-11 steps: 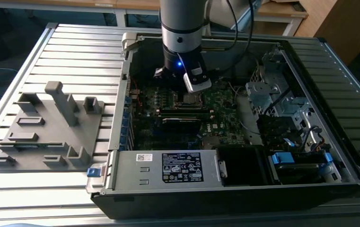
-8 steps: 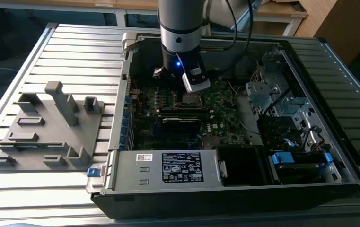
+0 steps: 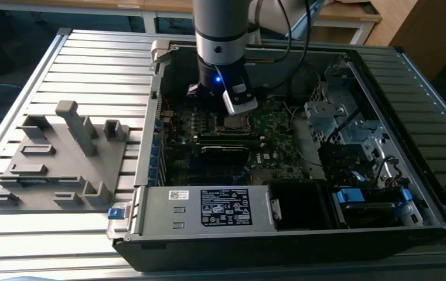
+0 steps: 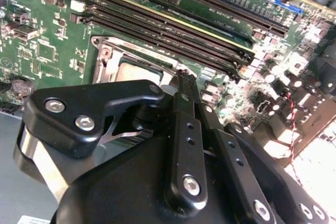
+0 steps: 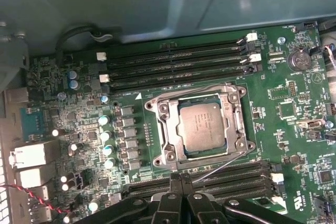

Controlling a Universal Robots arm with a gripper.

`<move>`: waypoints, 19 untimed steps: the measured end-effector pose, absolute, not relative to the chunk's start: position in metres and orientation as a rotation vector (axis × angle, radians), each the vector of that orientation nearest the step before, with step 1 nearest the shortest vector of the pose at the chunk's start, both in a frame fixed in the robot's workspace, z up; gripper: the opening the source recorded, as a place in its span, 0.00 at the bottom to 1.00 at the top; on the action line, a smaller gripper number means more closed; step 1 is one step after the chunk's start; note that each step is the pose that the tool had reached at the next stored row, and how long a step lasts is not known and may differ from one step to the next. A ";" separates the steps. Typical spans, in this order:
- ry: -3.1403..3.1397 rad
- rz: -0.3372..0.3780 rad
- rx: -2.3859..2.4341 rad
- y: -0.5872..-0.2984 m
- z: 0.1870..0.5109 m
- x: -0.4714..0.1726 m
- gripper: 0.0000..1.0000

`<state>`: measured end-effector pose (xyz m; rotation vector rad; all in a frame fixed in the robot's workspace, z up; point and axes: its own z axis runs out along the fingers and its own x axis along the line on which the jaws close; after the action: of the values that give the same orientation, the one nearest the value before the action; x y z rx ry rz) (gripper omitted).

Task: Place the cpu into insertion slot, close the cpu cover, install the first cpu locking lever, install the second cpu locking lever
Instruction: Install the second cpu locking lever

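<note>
In the first wrist view the black end effector [image 5: 181, 182] sits nearest, its lower body cut off by the frame edge; its fingertips [image 5: 174, 181] are pressed together with nothing between them, poised just above the memory slots [image 5: 220, 178] that border the socket; just beyond, the cpu [image 5: 202, 125] lies flat in its socket, its dull grey top showing through the window of the cpu cover [image 5: 164, 124], which lies down around it; a thin locking lever [image 5: 223, 163] slants loose across the socket's near edge; more memory slots [image 5: 178, 64] run past the far side; in the second wrist view the end effector [image 4: 185, 80] hides most of the cpu [image 4: 134, 71]; in the exterior view the arm [image 3: 221, 35] reaches down into the open computer case [image 3: 285, 228], whose walls close in the board on all sides; beside the case a grey fixture [image 3: 58, 158] stands on the slatted worktop [image 3: 43, 252].
</note>
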<state>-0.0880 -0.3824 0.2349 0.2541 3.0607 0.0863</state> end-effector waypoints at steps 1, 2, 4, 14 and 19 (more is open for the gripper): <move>3.061 0.086 0.254 -0.382 0.235 -0.089 0.11; 3.061 0.086 0.254 -0.383 0.235 -0.089 0.11; 3.061 0.086 0.254 -0.383 0.235 -0.090 0.11; 3.061 0.086 0.254 -0.383 0.235 -0.093 0.11; 3.061 0.086 0.254 -0.383 0.235 -0.090 0.11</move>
<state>-0.0897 -0.3829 0.2353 0.2540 3.0607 0.0864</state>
